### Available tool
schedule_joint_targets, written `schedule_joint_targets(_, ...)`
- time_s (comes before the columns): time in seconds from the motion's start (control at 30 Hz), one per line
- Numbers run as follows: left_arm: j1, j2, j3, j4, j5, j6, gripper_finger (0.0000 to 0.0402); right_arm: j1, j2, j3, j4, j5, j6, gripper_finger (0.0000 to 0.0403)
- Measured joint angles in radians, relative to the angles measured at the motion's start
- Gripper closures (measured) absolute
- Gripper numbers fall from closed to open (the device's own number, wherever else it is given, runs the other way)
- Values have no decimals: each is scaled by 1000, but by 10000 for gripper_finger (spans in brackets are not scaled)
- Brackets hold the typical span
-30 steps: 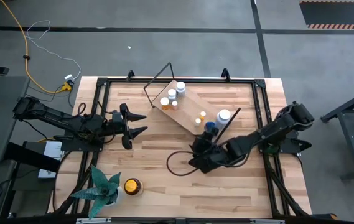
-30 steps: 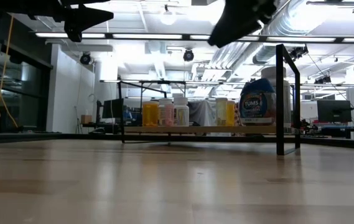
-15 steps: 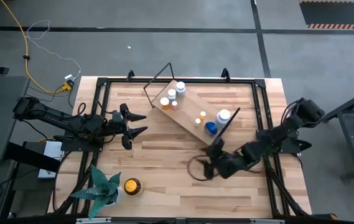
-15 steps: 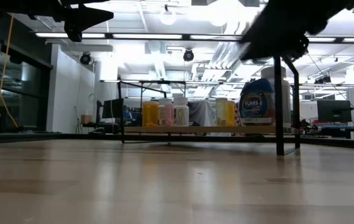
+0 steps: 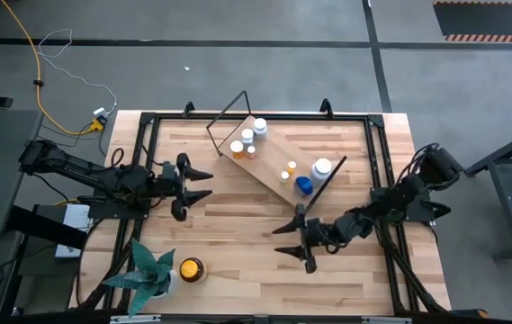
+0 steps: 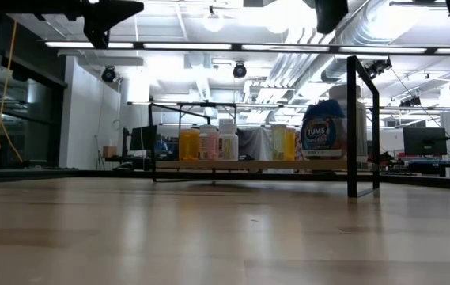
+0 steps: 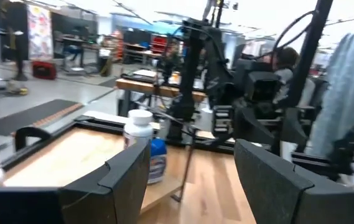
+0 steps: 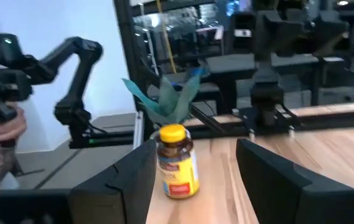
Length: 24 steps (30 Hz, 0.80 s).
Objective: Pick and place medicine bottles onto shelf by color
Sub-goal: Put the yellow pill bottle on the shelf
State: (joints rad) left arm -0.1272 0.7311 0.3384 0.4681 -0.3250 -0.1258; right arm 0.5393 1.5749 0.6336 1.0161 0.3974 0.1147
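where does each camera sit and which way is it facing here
High view: overhead, straight down on shelf, left gripper, right gripper.
Low view: tabletop height, level toward the shelf; arm parts at top.
Left wrist view: between own fingers, toward blue bottle.
Right wrist view: between own fingers, toward amber bottle, plant; high view shares both.

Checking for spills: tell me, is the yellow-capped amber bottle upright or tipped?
Upright. The amber bottle stands on its base on the table, yellow cap on top, in front of the green plant.
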Motion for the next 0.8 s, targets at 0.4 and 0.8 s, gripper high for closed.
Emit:
schedule_joint_targets(0.4,-130,253,298,-470,111,-100,181,-3,0,54,-109,-31,-44,190)
schedule_joint_targets(0.8,-393,562,765,-1261,178,-205,181,-3,0,54,-156,-30,-28,190)
